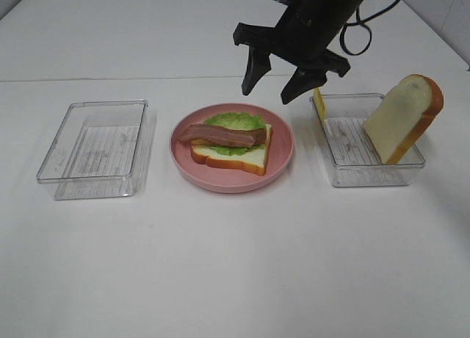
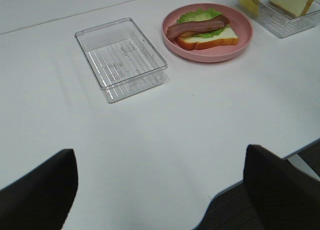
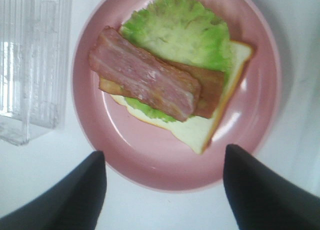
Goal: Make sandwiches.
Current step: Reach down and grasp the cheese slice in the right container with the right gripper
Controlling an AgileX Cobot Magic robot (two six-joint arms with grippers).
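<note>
On the round pink plate (image 1: 283, 156) lies a half-built sandwich (image 1: 229, 142): one white bread slice with orange-brown crust, green lettuce (image 1: 235, 121) and brown-red bacon strips (image 1: 220, 136). It also shows in the right wrist view (image 3: 170, 85) and the left wrist view (image 2: 202, 30). The second bread slice (image 1: 404, 117) leans upright in the right clear tray (image 1: 367, 143), with yellow cheese (image 1: 319, 103) at that tray's far left corner. My right gripper (image 1: 277, 85) hovers open and empty above the plate's far side. My left gripper (image 2: 160, 190) is open and empty, high over the table's near left edge.
An empty clear plastic tray (image 1: 95, 148) stands left of the plate, also in the left wrist view (image 2: 120, 57). The white table's front edge shows in the left wrist view (image 2: 240, 182).
</note>
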